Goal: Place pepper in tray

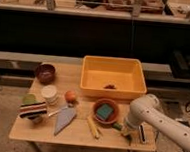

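At the front right of the surface: the pepper (117,126), a small green sliver, lies on the wood just off the rim of the terracotta bowl (106,111), outside the tray.
Claw: your claw (126,135) sits low at the surface (78,134), immediately right of the pepper; from this camera you cannot tell whether it touches the pepper, nor whether it is wide, narrow or holding anything.
Arm: the white arm (160,121) reaches in from the lower right and bends down over the front right corner.
Tray: the yellow tray (123,77) stands behind the bowl at the back of the surface, well apart from the pepper; a small dark lump (109,85) lies on its floor near the front wall.
Bowl contents: a teal block (104,111) rests inside the terracotta bowl.
Beside the claw: a black object (142,134) lies to its right, near the edge.
Centre front: a pale yellow stick (93,126) lies left of the bowl, and a grey wedge (63,120) lies further left.
Left side: an orange fruit (70,96), a white cup (49,93), a striped stack (31,108) and, at the back, a dark bowl (45,72).
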`<state>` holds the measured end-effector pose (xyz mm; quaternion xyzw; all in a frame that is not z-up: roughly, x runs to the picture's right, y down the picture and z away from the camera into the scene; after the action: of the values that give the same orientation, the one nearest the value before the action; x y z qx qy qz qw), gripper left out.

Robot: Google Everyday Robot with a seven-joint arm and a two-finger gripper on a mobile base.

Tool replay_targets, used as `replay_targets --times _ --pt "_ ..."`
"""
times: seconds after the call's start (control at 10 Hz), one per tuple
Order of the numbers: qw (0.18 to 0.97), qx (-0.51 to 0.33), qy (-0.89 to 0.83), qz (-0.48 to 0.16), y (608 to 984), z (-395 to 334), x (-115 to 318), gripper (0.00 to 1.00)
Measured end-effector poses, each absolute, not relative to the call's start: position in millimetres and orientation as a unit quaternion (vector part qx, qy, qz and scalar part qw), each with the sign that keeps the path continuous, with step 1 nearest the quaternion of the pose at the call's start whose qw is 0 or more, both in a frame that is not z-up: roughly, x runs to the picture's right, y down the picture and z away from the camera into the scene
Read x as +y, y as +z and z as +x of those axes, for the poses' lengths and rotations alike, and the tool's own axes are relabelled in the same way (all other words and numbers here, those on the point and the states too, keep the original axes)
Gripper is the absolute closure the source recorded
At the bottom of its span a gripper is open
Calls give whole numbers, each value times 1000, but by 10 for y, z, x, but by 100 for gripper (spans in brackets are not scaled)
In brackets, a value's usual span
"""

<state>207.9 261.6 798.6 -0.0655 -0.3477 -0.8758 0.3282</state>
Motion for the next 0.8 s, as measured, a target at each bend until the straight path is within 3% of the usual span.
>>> replay_targets --times 0.4,0.8 --pt "344 -333 -875 -67 7611 2225 2232 95" --pt "362 -301 -878 -83 7213 2417 1519 95"
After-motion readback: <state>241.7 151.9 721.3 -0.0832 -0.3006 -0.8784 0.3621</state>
